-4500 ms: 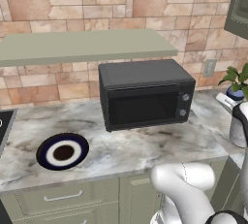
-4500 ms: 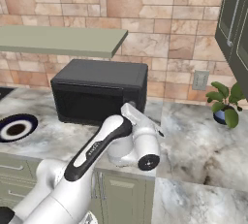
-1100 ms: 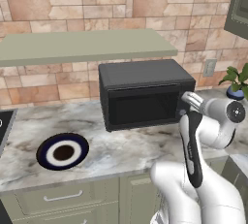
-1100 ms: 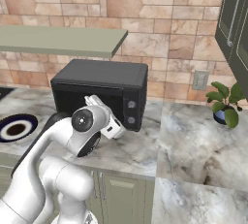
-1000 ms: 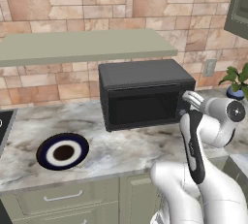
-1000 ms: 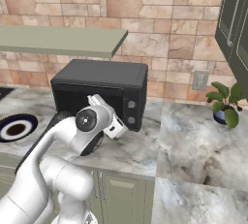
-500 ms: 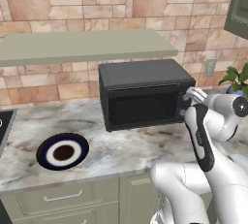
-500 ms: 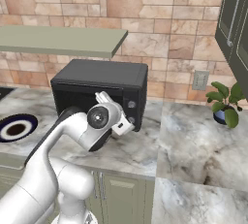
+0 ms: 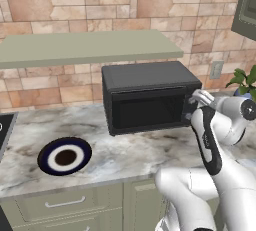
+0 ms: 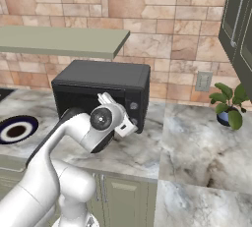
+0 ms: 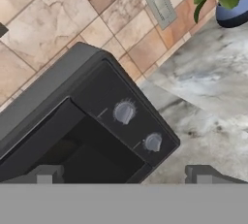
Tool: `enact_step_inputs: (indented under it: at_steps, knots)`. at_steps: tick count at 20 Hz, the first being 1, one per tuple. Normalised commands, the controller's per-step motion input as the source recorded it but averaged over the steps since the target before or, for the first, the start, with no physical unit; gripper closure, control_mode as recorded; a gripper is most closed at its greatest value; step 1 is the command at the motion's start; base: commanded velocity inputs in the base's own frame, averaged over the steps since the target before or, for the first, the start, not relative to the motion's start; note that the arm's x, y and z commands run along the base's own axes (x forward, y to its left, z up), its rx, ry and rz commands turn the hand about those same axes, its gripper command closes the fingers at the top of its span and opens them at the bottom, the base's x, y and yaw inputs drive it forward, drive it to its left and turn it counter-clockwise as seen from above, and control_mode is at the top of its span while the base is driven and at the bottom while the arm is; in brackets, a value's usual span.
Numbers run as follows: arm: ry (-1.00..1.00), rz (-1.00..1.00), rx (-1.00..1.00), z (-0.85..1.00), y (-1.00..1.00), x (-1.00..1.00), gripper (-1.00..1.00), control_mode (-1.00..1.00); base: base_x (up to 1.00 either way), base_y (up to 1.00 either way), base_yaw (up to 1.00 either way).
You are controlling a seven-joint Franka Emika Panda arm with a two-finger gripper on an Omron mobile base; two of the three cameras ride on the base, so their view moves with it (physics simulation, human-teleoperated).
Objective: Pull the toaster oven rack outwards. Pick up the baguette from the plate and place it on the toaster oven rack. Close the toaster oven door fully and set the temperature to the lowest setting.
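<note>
You are looking at a marbled grey-white surface (image 9: pixel 125 152) that runs along a wall of tan and reddish stone tiles (image 9: pixel 60 10) and turns a corner to the right. A pale green shelf (image 9: pixel 85 47) hangs above it, and pale green cabinet drawers (image 9: pixel 65 205) sit below its front edge. The toaster oven (image 9: pixel 150 95) stands at the back of the surface under the shelf, with the toaster oven door (image 9: pixel 147 111) upright and shut, and two round knobs (image 11: pixel 124 112) on its right panel. The plate (image 9: pixel 65 156) lies well to the oven's left, near the front edge; you can see no bread on it. A wall socket (image 10: pixel 203 81) sits to the right of the oven, and a potted plant (image 10: pixel 227 104) in a blue pot stands on the surface beyond it. Dark cabinets (image 10: pixel 238 19) hang at the upper right. Your claw (image 11: pixel 123 174) hovers just off the oven's right front, near the knob panel, its fingers (image 11: pixel 44 174) spread wide and holding nothing.
</note>
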Motion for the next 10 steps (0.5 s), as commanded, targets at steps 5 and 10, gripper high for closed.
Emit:
enact_step_inputs:
  at_steps: [5,10]
  knots:
    - [0.0,0.0,0.0,0.0,0.0,0.27,-1.0,-1.0,0.0,0.0,0.0]
    - [0.0,0.01,0.0,0.0,-0.04,0.2,-1.0,-1.0,0.0,0.0,0.0]
